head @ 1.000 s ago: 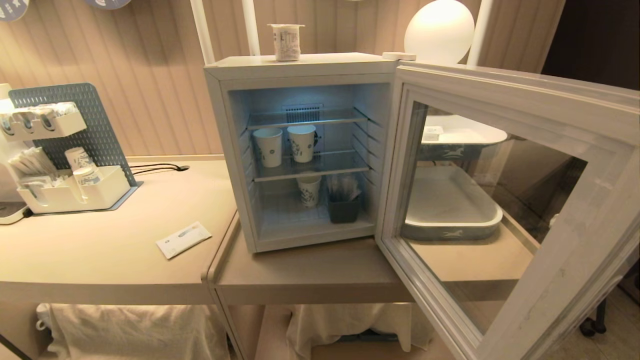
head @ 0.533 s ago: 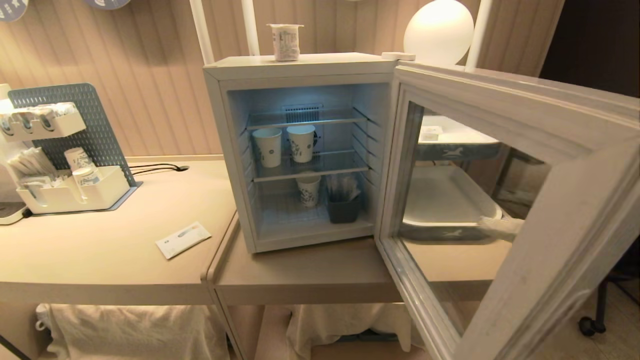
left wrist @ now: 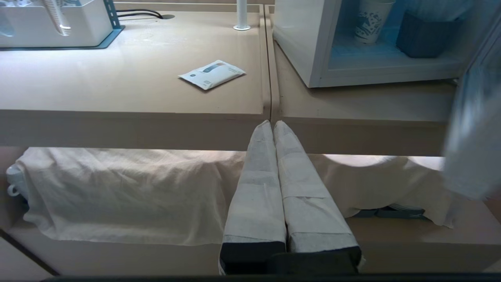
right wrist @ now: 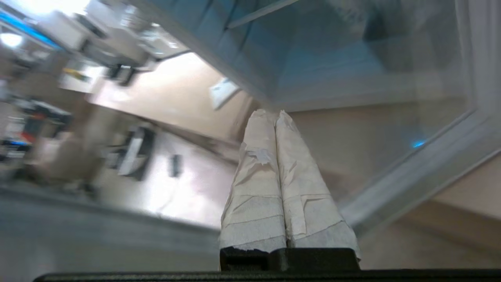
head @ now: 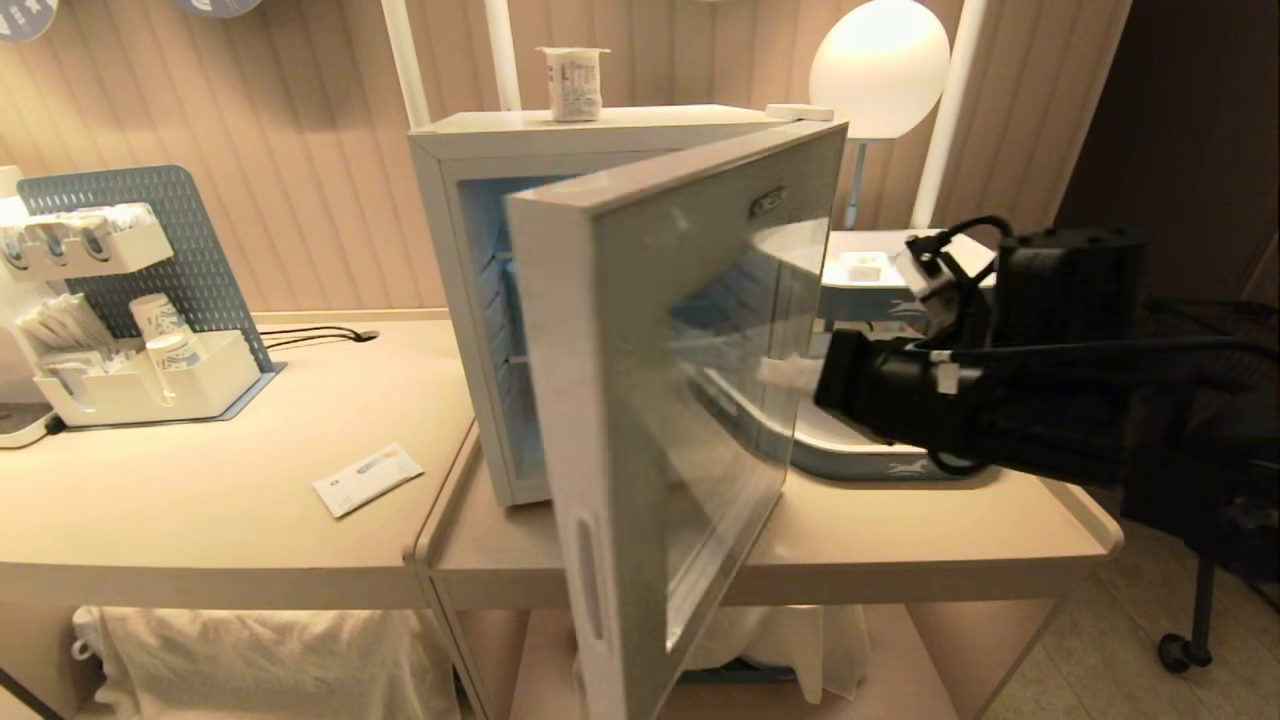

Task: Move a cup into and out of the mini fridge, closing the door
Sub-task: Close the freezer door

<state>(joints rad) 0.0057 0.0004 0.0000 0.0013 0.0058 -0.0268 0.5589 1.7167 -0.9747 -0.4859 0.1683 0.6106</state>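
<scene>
The cup [head: 572, 85], a small white pot with a printed label, stands on top of the white mini fridge [head: 600, 128]. The door [head: 560, 400] stands about half shut, and its glass hides most of the inside. My right gripper [head: 775, 372] is shut, its taped fingertips against the outer glass; in the right wrist view the right gripper [right wrist: 271, 113] points at the door [right wrist: 430, 164]. My left gripper [left wrist: 272, 123] is shut and parked low in front of the table edge, holding nothing. The left wrist view shows the mini fridge [left wrist: 297, 47] floor with a paper cup [left wrist: 370, 19].
A white organiser [head: 150, 385] with cups and sachets stands at the far left. A flat sachet [head: 367, 478] lies on the table. Stacked trays [head: 880, 445] sit behind my right arm, under a round lamp [head: 878, 65]. Cloth [left wrist: 117, 192] hangs below the tables.
The door has swung from wide open to about half shut. My right arm has come into view from the right with its gripper against the door's outer glass.
</scene>
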